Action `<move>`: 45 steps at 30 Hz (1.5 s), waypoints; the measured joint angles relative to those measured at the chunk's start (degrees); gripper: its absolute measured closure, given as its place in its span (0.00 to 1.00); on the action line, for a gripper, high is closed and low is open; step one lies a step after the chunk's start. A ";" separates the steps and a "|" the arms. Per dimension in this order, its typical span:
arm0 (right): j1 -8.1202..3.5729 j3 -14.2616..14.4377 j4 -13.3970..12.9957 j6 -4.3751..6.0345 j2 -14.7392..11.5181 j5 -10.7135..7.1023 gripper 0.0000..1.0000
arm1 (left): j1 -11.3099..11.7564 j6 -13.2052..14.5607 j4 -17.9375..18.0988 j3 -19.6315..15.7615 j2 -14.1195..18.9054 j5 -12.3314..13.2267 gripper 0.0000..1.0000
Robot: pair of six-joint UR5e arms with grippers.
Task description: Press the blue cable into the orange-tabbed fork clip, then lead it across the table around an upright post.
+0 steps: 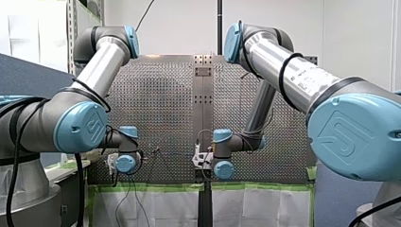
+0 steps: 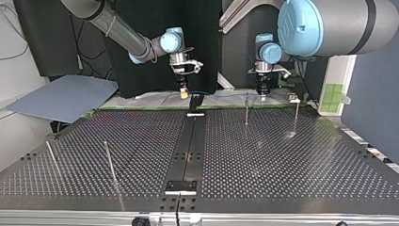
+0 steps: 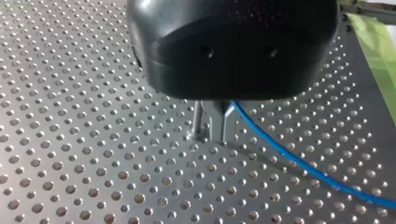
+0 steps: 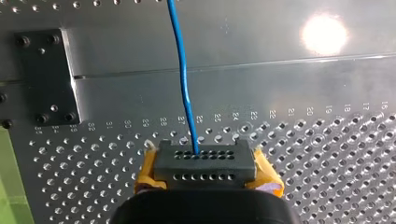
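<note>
In the left wrist view my left gripper (image 3: 218, 133) has its metal fingers shut on the blue cable (image 3: 299, 163), close beside a thin upright post (image 3: 197, 116). From there the cable trails off over the perforated plate. In the right wrist view my right gripper (image 4: 205, 175) has yellow pads (image 4: 148, 170) shut on a dark grey block (image 4: 205, 161) with rows of holes, where the blue cable (image 4: 182, 70) ends. In the top view my right gripper (image 2: 183, 94) hangs at the far edge beside a dark clip (image 2: 195, 101). My left gripper (image 2: 262, 96) is further right, by a post (image 2: 246, 108).
Another post (image 2: 296, 115) stands right of my left gripper in the top view. Two leaning rods (image 2: 109, 160) (image 2: 51, 157) stand at that view's left. A dark centre rail (image 2: 188, 150) splits the plate, and green tape (image 1: 156, 187) lines the table's edge in the front view.
</note>
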 joint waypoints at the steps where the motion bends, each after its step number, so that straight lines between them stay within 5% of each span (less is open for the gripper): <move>1: -0.08 -0.10 -0.12 0.00 0.03 0.00 1.00 | 0.04 -0.06 0.00 0.04 0.00 0.02 1.00; 12: -0.40 -0.78 -0.54 0.00 0.29 -0.34 1.00 | 0.41 -2.13 -0.05 0.72 -0.15 1.72 1.00; 21: -0.46 -0.99 -0.20 -0.01 1.36 -0.41 1.00 | 0.54 -2.50 -0.76 2.42 -3.52 2.92 1.00; 32: -0.79 -1.63 0.33 -0.16 1.47 -0.53 1.00 | 0.83 -2.65 -5.74 7.56 -4.12 2.86 1.00; 45: -2.27 -6.95 5.50 -1.03 1.50 -0.70 1.00 | 2.49 -2.61 -12.56 11.46 -3.98 4.12 1.00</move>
